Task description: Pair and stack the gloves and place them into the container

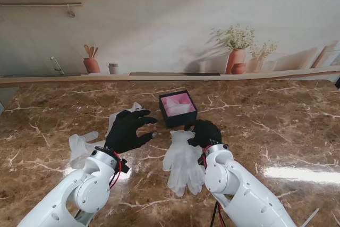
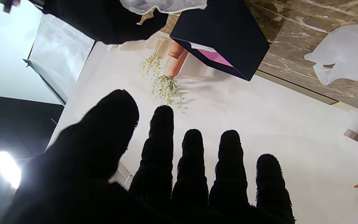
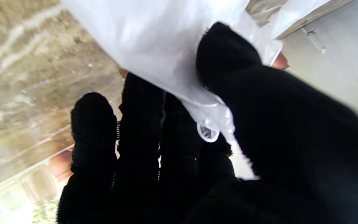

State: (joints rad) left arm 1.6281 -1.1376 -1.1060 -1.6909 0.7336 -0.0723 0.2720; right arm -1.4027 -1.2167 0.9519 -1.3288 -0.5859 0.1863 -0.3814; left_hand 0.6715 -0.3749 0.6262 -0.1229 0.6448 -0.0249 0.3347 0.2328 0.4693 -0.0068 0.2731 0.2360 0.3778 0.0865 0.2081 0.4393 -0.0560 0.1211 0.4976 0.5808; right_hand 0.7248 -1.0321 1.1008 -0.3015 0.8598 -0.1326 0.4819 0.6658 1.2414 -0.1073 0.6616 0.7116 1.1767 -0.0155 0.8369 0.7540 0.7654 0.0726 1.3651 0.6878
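Seen from the stand: two black-gloved robot hands over a brown marble table (image 1: 276,126), one small dark box (image 1: 178,109) with a pink lining, and white gloves in what look like three spots. Left hand (image 1: 127,130) raised off the table with all five fingers (image 2: 191,161) spread apart, holding nothing, pointed toward the box. Right hand (image 1: 204,132) closed on the cuff end of the middle gloves (image 1: 183,160), thumb pressing white film against the other fingers in the right wrist view (image 3: 166,53). Middle gloves lying flat just nearer to me than the box, fingers pointing toward me, right beside the right forearm; whether one glove or two stacked, cannot tell. A second glove (image 1: 79,147) crumpled on the table at the far left, partly hidden by the left wrist. A third white piece (image 1: 130,109) peeking out beyond the left hand, to the left of the box; seen again in the left wrist view (image 2: 346,53). Box standing open at the table's middle, something pale inside, not clear what. Along the back wall: one short shelf, one long ledge, two terracotta vases with sprigs, one pot of wooden utensils, one small cup.
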